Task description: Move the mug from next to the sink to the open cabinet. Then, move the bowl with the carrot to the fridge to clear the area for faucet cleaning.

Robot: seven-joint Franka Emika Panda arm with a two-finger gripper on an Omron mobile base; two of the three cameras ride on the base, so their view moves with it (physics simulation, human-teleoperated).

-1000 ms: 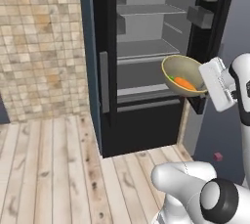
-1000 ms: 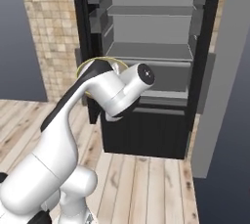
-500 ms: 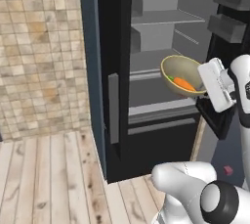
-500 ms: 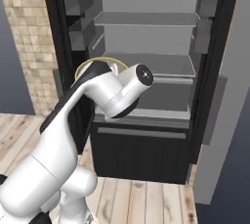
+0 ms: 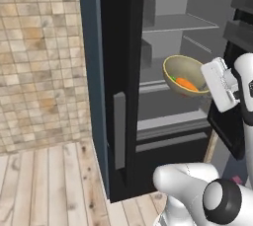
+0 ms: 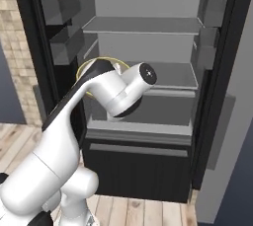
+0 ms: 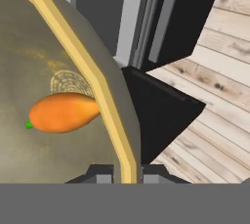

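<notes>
Wooden floor (image 5: 44,180) has slid back and the fridge (image 5: 170,22) looks bigger now, so the gripper (image 7: 124,171), clamped on the bowl (image 5: 180,74) with the carrot (image 5: 187,83), is almost at the shelves

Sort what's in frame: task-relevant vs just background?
Task things:
bowl, held by its rim in the shut gripper
carrot, lying inside the bowl
fridge, door open, shelves ahead

Background:
tiled wall
wood floor
</notes>
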